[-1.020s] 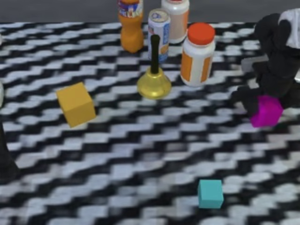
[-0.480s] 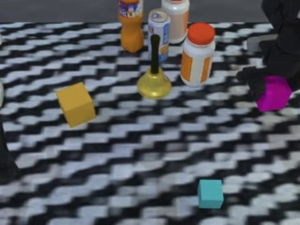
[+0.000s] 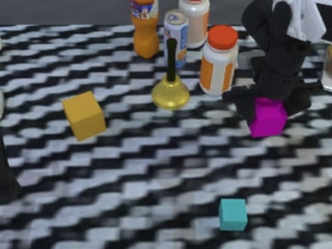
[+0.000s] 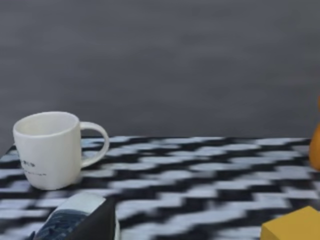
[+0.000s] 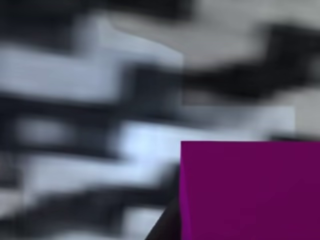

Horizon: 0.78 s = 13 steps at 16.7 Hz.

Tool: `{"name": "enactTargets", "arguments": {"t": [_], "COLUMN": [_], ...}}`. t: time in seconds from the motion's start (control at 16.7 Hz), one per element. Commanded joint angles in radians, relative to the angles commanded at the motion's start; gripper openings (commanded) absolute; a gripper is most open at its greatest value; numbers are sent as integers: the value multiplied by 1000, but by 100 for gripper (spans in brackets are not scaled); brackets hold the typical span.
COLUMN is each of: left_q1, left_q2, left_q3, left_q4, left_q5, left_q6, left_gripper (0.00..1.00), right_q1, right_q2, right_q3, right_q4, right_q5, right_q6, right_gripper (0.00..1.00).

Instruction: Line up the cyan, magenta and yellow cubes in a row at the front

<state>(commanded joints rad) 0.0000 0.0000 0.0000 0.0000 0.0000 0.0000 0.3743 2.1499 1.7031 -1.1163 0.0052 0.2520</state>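
Magenta cube (image 3: 268, 118) sits clamped in right pincer (image 3: 270, 106), dark fingers either side of it, at the back right of the bench (image 3: 155, 155), just right of the orange-capped white jar (image 3: 219, 60). Change over the last second: the cube goes from far right edge, slightly back, then swings left toward the middle, so it's mid-carry, looks lifted off the bench, not placed yet. Means the transport leg for cube two is under way, I'd guess headed down to a front slot near the cyan cube (image 3: 232, 214), which is at front right, well apart from the pincer. Right wrist view shows only the magenta face filling a corner over blurred bench pattern, fits a firm hold. Right arm pose: comes in from the top right corner, bulky dark links stacked above the cube, wrist pointing down. Yellow cube (image 3: 83, 115) lies mid-left, tilted, untouched, well apart from everything. Golden bell (image 3: 170, 91) and orange bottles (image 3: 145, 26) stand at the back centre, close to the carry path, some clip risk. Left arm parked at the left edge, pincer state can't tell; its wrist view shows a white mug (image 4: 50, 149) and a yellow cube corner.
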Motion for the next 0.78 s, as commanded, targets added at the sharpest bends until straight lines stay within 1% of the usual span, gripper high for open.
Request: {"name": "enactTargets", "arguments": {"t": [0.36, 0.48, 0.6, 0.66, 0.78], "left_q1": [0, 0, 0, 0, 0], "left_q2": [0, 0, 0, 0, 0], "left_q3": [0, 0, 0, 0, 0], "left_q4": [0, 0, 0, 0, 0], "left_q5": [0, 0, 0, 0, 0], "left_q6": [0, 0, 0, 0, 0], "left_gripper": [100, 100, 100, 100, 100], "right_q1": [323, 417, 483, 502, 511], "right_q2": [-111, -150, -183, -194, -200], "right_q3": [-143, -184, -216, -225, -230], "right_q4": [13, 21, 31, 34, 36], "right_q5": [2, 4, 7, 9, 9], "right_q6": [418, 530, 599, 618, 627], "right_gripper": [0, 0, 0, 0, 0]}}
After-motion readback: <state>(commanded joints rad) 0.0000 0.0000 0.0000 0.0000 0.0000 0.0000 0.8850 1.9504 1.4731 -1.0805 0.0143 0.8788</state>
